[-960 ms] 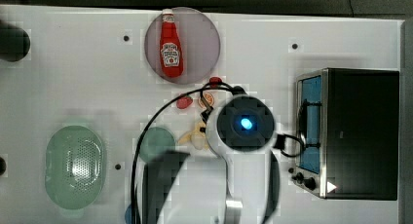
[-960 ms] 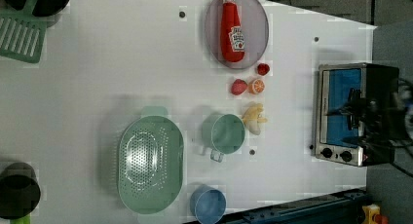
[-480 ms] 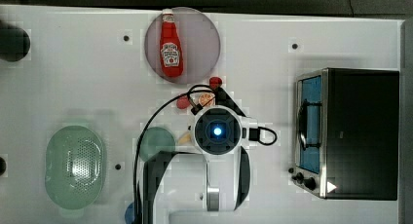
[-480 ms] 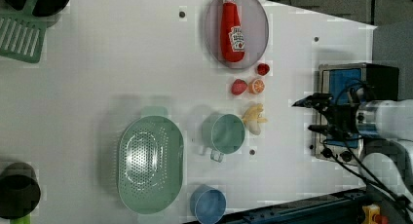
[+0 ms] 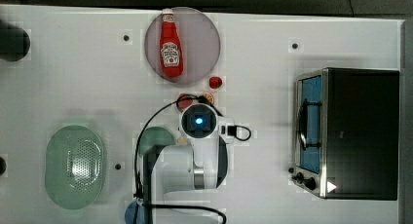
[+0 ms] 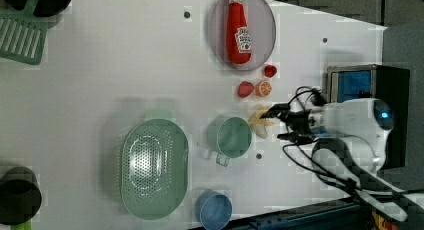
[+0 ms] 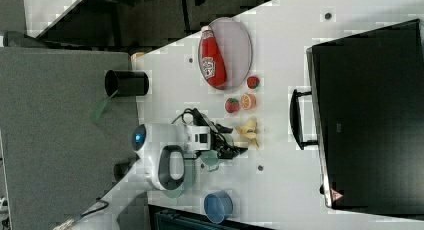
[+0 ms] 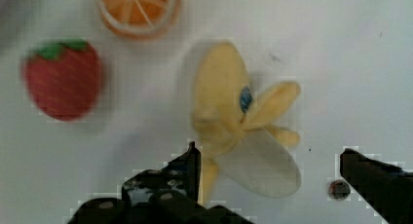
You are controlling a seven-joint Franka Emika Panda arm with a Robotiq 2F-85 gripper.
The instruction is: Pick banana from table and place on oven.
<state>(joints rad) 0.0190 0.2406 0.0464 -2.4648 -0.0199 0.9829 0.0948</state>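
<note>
While the gripper (image 8: pixel 268 158) sits low over the banana (image 8: pixel 243 131), its jaws are spread wide, one finger (image 8: pixel 187 168) at the peel and the other well clear; contact looks unlikely, though it's hard to tell. Banana lies on the table (image 5: pixel 272 195) mid-surface, away from every edge, near the strawberry (image 8: pixel 63 80) and orange slice (image 8: pixel 139 9), just beside the green cup (image 6: pixel 230 136). Oven (image 5: pixel 363 131) stands against the table's edge on the top view's right, well apart.
</note>
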